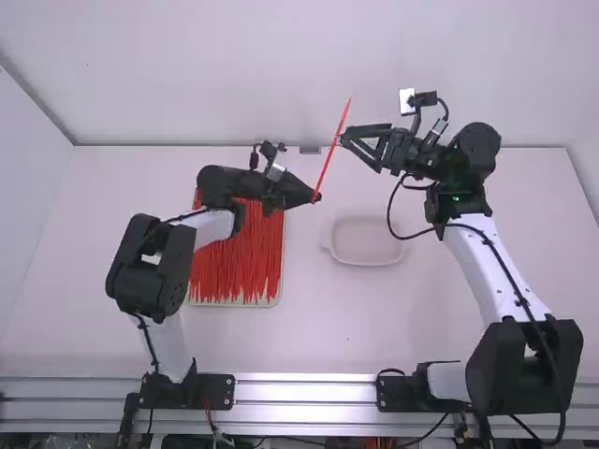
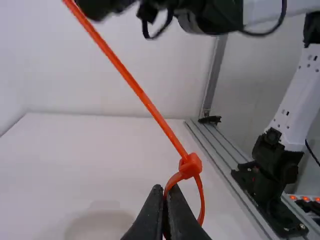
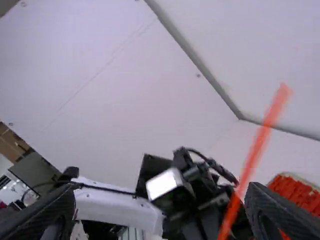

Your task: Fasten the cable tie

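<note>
Logged at left: tray (image 1: 239, 303) of spare ties (image 1: 239, 257). Found left gripper (image 1: 313, 196) clamped on the loop of the orange cable tie (image 1: 332, 150), above the table beside the tray's far corner. Traced tail slanting up between right gripper (image 1: 344, 138) fingers, spread wide. Noted clear dish (image 1: 367, 260) on the table below.

A white table (image 1: 374, 318) sits enclosed by plain white walls (image 1: 187, 65) under even light.

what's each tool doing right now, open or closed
left tool: closed on the cable tie
right tool: open, the tie's tail in the gap
</note>
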`<state>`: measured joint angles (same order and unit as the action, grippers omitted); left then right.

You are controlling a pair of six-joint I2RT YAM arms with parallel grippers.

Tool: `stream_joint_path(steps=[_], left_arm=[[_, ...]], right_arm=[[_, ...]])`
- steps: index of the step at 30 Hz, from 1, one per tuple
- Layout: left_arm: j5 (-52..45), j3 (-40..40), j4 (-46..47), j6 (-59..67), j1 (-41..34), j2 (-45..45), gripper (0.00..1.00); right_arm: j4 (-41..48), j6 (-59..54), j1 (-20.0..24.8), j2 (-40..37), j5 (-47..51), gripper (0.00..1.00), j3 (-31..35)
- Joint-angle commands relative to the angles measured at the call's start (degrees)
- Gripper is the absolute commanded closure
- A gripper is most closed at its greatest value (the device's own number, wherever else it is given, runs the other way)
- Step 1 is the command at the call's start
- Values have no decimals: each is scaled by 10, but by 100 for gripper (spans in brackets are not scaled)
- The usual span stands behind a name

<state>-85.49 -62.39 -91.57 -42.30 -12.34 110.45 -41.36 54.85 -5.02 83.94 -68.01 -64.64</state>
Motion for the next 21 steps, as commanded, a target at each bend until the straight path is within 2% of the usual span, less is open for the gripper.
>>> stream_joint_path(steps=[1,6,13,15,17,19,21], left_arm=[[-4,-21,-5,-34,5,-1,98],[-6,-49,-4,-63,-2,-1,98],[-4,-73,-2,-64,-4,-1,98],[-4,-75,-2,-66,-4,-1,98],[9,-75,-4,-78,-4,-1,98],[11,-75,-4,-77,-4,-1,98],[11,-75,-5,-74,-4,-1,98]], right_arm=[[-8,-24,-10,0,-5,11,24],[-36,-24,-23,0,9,12,61],[-35,-29,-46,0,20,23,82],[-32,-43,-50,0,20,30,82],[-33,-55,-57,0,21,48,82],[-35,-54,-64,0,20,56,82],[-34,-55,-71,0,20,59,82]])
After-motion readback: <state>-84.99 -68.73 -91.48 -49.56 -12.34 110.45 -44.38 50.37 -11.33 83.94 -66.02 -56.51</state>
